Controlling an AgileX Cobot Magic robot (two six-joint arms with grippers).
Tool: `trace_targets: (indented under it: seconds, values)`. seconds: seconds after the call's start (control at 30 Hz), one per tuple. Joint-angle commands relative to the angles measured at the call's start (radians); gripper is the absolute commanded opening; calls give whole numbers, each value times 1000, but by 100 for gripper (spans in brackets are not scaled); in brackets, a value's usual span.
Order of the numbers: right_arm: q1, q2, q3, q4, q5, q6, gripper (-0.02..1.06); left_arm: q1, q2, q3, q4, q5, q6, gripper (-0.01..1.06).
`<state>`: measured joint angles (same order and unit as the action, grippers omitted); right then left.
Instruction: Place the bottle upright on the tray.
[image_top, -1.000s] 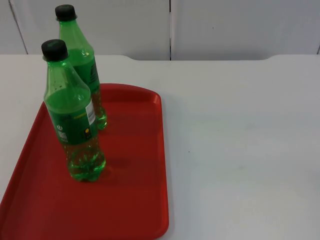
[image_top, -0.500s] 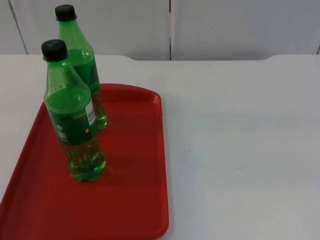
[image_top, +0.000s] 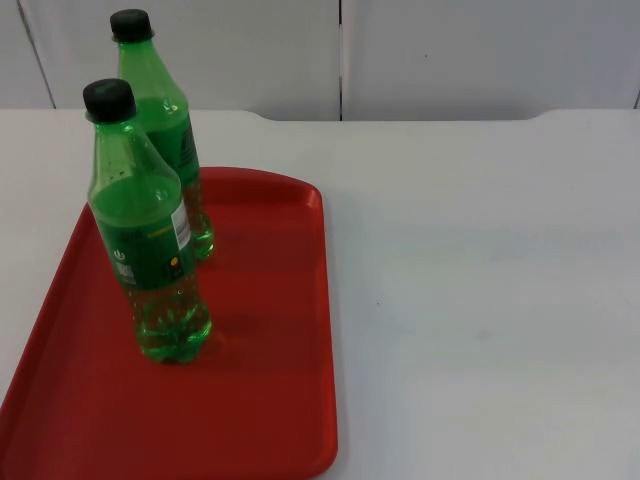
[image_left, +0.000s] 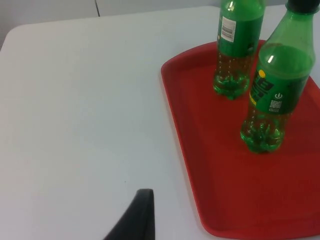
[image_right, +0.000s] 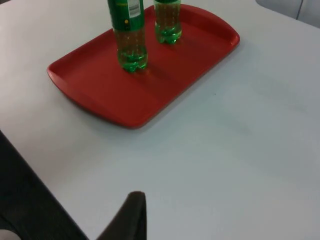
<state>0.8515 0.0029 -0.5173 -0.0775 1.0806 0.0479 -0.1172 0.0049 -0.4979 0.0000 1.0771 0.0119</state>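
Top view, two green bottles (image_top: 150, 240) upright on red tray (image_top: 270, 400), tool states cannot tell.

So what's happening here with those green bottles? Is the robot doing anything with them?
At this moment nothing is being handled. Two green bottles stand upright on the red tray: the nearer bottle toward the tray's middle and the farther bottle by its back edge, both capped. Both arms wait away from the tray, over the white table; a black fingertip of the left gripper and one of the right gripper hang above bare table, holding nothing. The placing looks finished.
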Motion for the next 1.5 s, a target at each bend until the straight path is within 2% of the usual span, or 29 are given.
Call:
trace_targets:
  seconds: [0.0, 1.47]
  values:
    - [-1, -3, 3, 3, -1, -8, 105, 2, -5, 4, 8, -2, -2, 105]
    - [-6, -3, 3, 4, -1, -8, 105, 2, -5, 4, 10, -2, -2, 105]
